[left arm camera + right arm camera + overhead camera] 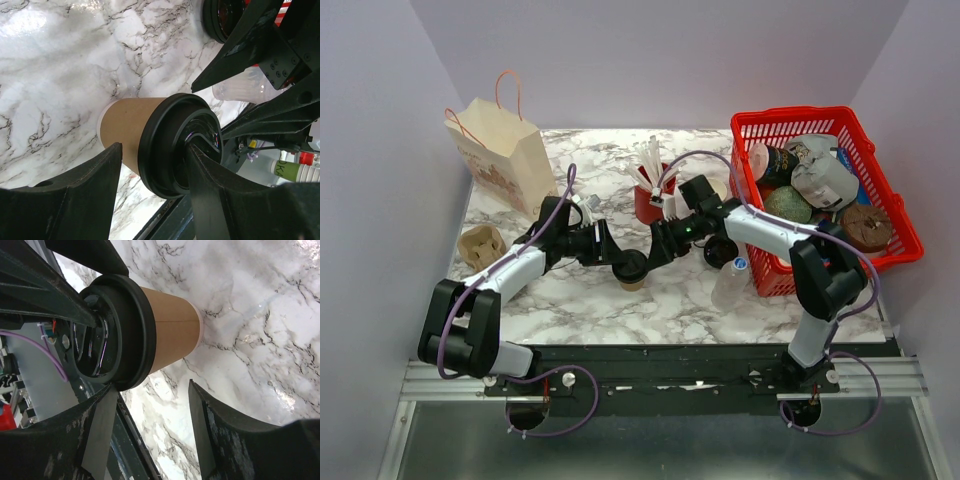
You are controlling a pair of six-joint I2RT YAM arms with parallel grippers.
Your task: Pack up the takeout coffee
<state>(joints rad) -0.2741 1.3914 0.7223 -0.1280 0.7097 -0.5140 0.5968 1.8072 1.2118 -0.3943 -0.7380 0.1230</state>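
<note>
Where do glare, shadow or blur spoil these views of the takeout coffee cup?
Top external: soft, even light, but the takeout coffee is too small for detail. Left wrist: glare bleaches the marble table at top left; the cup is sharp, the left gripper's fingers featureless black. Right wrist: sheen on the marble at right; the right gripper's fingers dark, scuffs visible.

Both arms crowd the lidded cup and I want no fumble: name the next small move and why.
Probably close the left gripper on the takeout coffee: its fingers flank the upright cup on the marble table, while the right gripper is open with only marble in its gap.
</note>
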